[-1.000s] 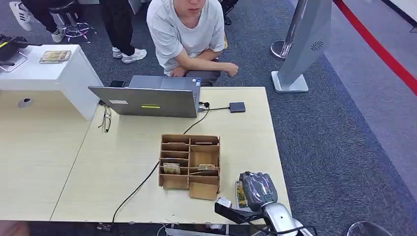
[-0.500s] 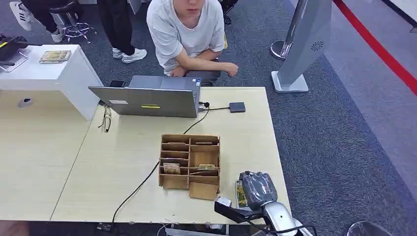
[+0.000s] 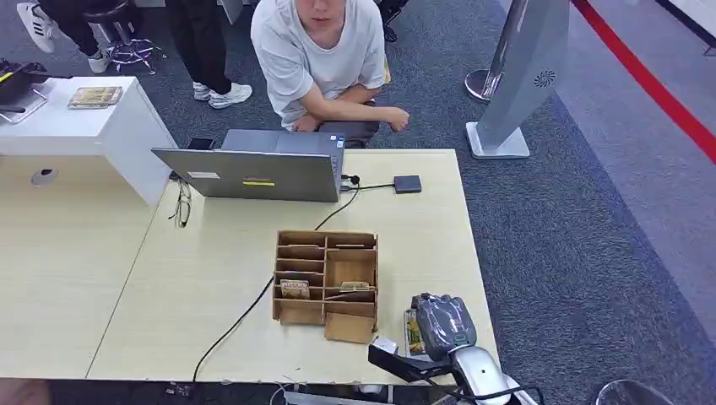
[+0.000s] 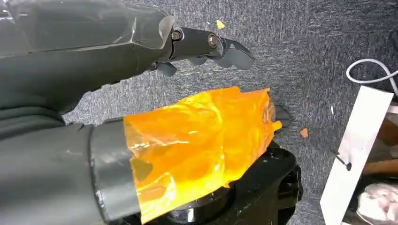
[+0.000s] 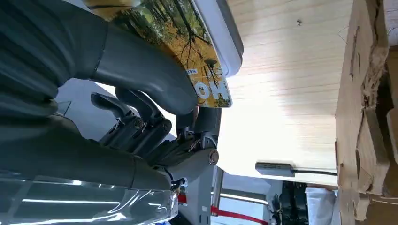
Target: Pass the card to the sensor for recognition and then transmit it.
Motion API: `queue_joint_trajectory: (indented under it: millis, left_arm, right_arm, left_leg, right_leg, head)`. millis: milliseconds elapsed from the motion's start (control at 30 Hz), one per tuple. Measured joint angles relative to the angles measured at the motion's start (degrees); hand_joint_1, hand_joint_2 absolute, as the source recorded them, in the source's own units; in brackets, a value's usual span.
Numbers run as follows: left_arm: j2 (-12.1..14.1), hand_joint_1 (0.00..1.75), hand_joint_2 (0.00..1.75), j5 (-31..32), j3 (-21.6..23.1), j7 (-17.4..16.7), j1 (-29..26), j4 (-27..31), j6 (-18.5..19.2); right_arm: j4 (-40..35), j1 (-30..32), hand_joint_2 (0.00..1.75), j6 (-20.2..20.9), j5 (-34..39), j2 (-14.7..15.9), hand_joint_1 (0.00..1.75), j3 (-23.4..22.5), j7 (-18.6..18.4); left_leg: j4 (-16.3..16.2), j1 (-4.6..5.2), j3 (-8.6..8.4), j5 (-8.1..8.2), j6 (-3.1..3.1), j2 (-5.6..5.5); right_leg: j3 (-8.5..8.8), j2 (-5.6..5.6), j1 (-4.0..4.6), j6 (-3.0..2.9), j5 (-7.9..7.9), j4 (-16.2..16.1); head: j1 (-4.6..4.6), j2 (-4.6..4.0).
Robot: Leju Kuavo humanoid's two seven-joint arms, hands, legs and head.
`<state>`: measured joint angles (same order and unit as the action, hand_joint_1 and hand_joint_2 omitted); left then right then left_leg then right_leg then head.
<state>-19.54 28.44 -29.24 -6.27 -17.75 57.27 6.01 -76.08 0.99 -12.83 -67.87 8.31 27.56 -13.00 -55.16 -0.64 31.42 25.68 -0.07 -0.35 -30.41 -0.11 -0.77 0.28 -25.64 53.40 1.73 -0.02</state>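
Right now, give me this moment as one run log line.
right robot hand: thumb on card over sensor | left robot hand: hanging, empty | wooden organizer: beside

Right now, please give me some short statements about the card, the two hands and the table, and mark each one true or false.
1. The right hand presses on a card with a forest print. True.
2. The card lies inside the cardboard organizer. False: it lies beside it, near the table edge.
3. The left hand hangs over grey carpet, holding nothing. True.
4. The laptop is closed. False: it stands open.
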Motion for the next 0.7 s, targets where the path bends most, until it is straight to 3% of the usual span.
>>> queue_joint_trajectory:
  millis: [700]
  left_arm:
    - [0.0,0.0,0.0,0.0,0.0,-0.02,-0.01,0.07,0.0]
  right_arm:
    - [0.0,-0.01,1.75,0.0,0.0,-0.09,1.75,-0.02,0.0]
  left_leg:
    - [0.0,0.0,0.0,0.0,0.0,0.0]
  right_leg:
    - [0.0,0.0,0.0,0.0,0.0,0.0]
  head:
    - [0.0,0.0]
